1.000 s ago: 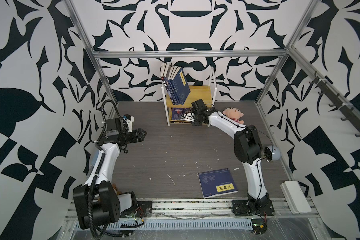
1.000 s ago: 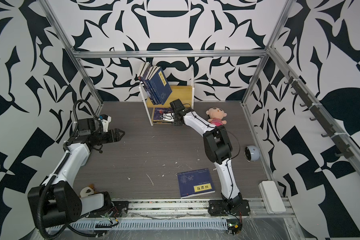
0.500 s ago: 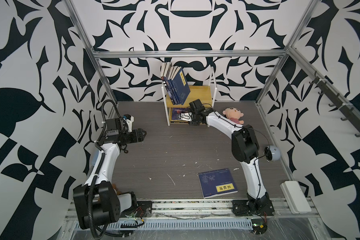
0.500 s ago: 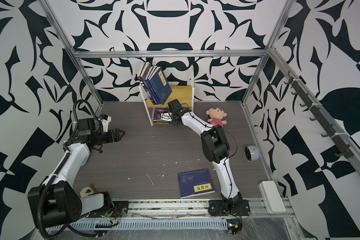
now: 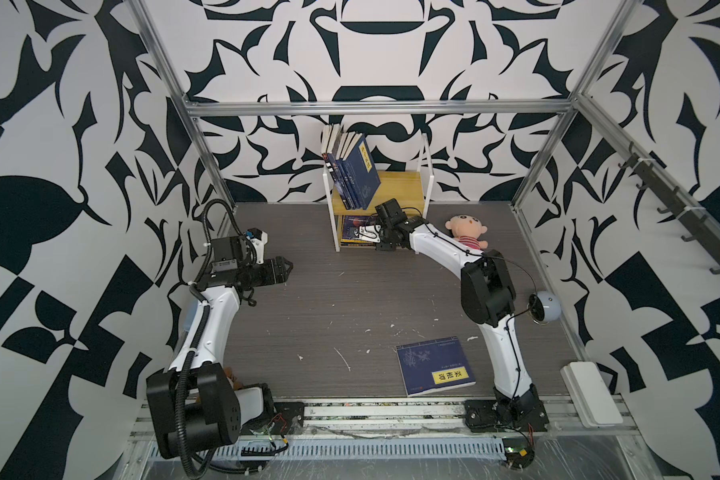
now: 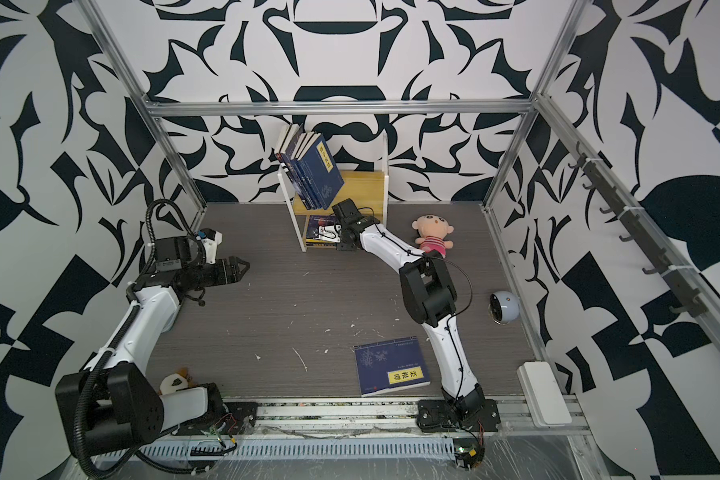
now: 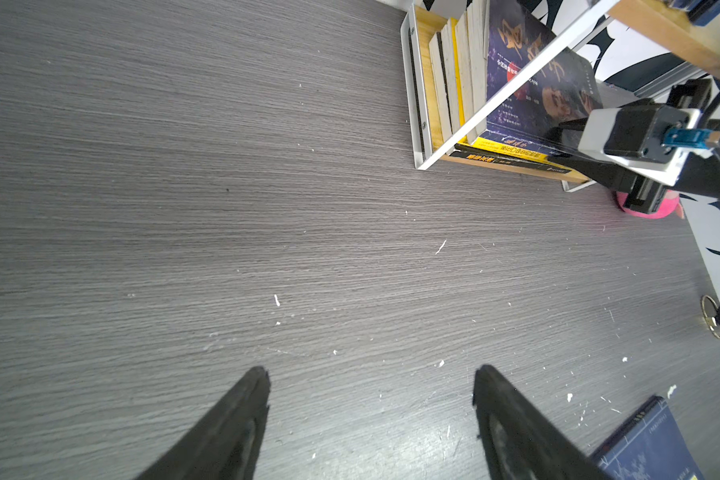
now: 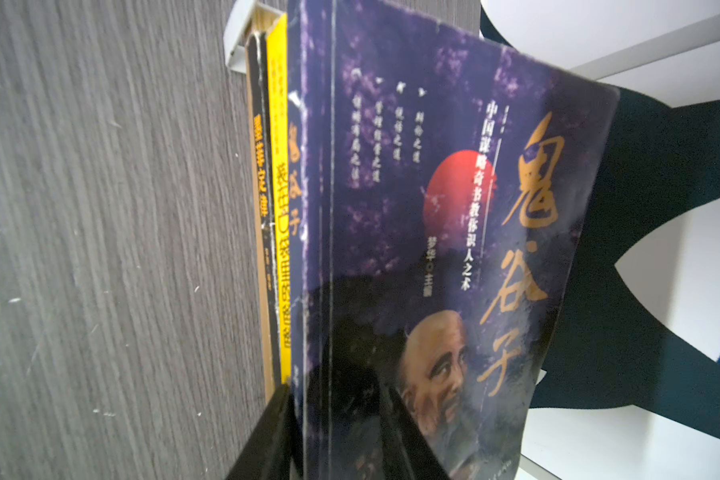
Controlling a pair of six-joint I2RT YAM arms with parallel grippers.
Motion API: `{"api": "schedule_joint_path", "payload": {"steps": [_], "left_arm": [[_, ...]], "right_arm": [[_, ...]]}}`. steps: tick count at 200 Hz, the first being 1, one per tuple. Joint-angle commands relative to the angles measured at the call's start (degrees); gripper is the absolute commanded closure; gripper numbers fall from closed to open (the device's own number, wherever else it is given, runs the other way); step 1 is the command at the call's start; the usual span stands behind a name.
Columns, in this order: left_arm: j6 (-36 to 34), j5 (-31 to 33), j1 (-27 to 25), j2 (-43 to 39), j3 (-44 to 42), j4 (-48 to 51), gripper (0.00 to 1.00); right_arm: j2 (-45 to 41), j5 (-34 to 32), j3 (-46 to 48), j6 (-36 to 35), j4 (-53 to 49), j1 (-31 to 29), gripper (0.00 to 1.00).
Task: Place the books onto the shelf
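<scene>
The shelf (image 5: 404, 187) stands at the middle of the bench's (image 5: 350, 299) back edge. On its upper tier a handful of navy books (image 5: 356, 174) lean over to one side. The right hand (image 5: 368, 235) reaches into the lower tier. It is clamped on the end of the dark book with gold calligraphy (image 8: 433, 208), with one finger on the cover and the other beneath. That book sits on top of a yellow book (image 8: 277, 166) and a black-spined book (image 8: 258, 166), all three with their spines facing the front. The left hand (image 5: 285, 268) hangs above the left side of the bench, its fingers spread wide with nothing between them. Another navy book (image 5: 435, 370) lies flat near the front edge, right of the middle. A pink plush doll (image 5: 466, 232) lies just right of the shelf.
</scene>
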State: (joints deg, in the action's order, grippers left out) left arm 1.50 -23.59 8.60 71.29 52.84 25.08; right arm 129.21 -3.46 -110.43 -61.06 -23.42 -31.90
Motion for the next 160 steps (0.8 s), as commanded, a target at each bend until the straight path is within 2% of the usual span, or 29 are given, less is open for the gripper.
{"api": "schedule_joint_path", "payload": {"steps": [1,67,93,118,125,127,132,136,140,160], "left_arm": [[0.17,-0.33,-0.08,-1.15,-1.04,-0.52,0.19],[0.17,-0.36,-0.10,-1.21,-1.16,-0.48,0.19],[0.17,-0.46,-0.15,-1.24,-0.91,-0.23,0.19],[-0.69,-1.48,-0.09,-1.33,-0.55,0.36,0.18],[-0.79,-2.06,-0.08,-1.32,-0.53,0.34,0.18],[-0.79,-2.15,-0.19,-1.32,-0.45,0.37,0.18],[-0.92,-2.51,-0.22,-1.26,-0.56,0.37,0.18],[-0.95,-2.80,-0.19,-1.24,-0.48,0.39,0.17],[-1.06,-3.18,-0.31,-1.17,-0.46,0.37,0.17],[-1.41,-5.46,-0.61,-0.72,-0.48,0.35,0.16]], "right_arm": [[-0.20,-1.09,-2.34,1.53,4.56,-0.05,0.66],[-0.12,-1.98,-2.31,1.64,6.09,-0.19,0.67],[-2.38,-0.63,-1.27,2.04,3.99,-0.65,0.58],[-10.82,3.30,5.43,2.45,0.38,-0.71,0.50],[-14.19,4.87,9.07,1.88,0.17,-0.71,0.46],[-15.22,5.40,10.19,1.57,0.12,-0.71,0.41],[-17.91,6.69,13.06,0.60,0.05,-0.66,0.19],[-20.11,7.81,15.68,-0.11,0.20,-0.74,0.14],[-22.24,8.76,18.19,-0.77,0.22,-0.81,0.02],[-32.10,9.97,27.79,-1.78,-1.69,-1.91,0.00]]}}
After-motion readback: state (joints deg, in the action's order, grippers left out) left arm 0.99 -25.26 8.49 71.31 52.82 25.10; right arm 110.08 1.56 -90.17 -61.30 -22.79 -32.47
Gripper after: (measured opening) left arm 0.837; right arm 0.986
